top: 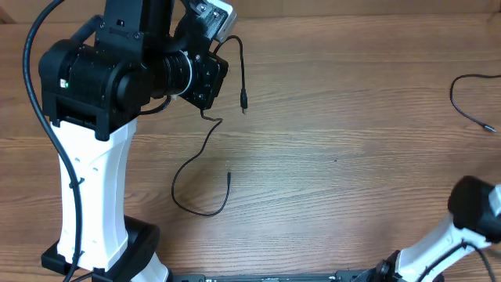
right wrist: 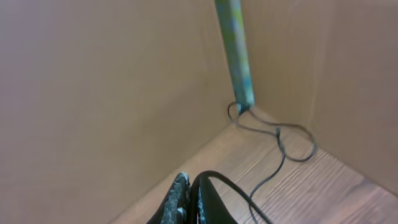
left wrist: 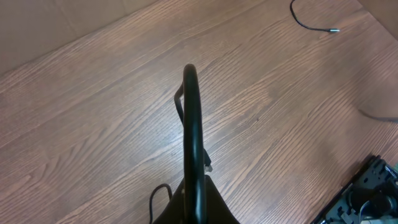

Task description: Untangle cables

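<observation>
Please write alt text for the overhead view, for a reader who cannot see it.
A thin black cable trails from the left arm's tip in a loose loop over a wooden table. A second cable lies at the right edge; the right arm shows at the lower right.

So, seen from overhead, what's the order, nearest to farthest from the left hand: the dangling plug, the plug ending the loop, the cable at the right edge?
1. The dangling plug, just right of the left hand, near the top.
2. The plug ending the loop, lower down, toward the middle.
3. The cable at the right edge, far across on the other side.
</observation>
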Available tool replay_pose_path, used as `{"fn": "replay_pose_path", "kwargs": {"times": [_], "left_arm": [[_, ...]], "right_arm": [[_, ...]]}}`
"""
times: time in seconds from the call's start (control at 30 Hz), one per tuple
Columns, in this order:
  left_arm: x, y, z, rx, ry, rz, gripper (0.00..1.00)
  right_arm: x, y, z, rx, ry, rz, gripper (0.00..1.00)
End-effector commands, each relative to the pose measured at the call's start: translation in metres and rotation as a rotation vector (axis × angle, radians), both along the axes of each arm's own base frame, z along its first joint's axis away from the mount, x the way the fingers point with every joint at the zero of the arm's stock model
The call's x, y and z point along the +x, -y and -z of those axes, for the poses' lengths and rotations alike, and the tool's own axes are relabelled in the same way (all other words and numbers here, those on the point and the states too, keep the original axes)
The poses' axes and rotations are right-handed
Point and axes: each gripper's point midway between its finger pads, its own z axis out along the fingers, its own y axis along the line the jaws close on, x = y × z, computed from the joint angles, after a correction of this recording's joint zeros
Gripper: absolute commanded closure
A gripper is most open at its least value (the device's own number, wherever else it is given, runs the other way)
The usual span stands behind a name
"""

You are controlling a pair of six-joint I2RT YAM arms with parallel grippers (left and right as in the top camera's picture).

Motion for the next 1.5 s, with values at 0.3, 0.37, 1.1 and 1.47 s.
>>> {"fn": "replay_pose_path", "kwargs": {"times": [0.3,0.37,1.1,1.47], "left_arm": [[0.005,0.003,0.015,0.031,-0.034,0.018,0.96],[0.006,0.003,0.017,0.032,-0.040,0.018,0.96],[0.007,0.005,0.022,0.007,-0.089,-0.025,0.96],[0.007,0.005,0.022,0.008,-0.089,-0.026,0.96]], "right_arm": [[-0.073,0.047,-0.069,-0.158,0.141,0.145,0.96],[-0.094,0.063,-0.074,-0.167,0.147,0.200,0.96],[-0.084,0.113,-0.146,-0.401,0.437,0.083,0.96],[-0.071,0.179,0.008,-0.103,0.028,0.252,0.96]]}}
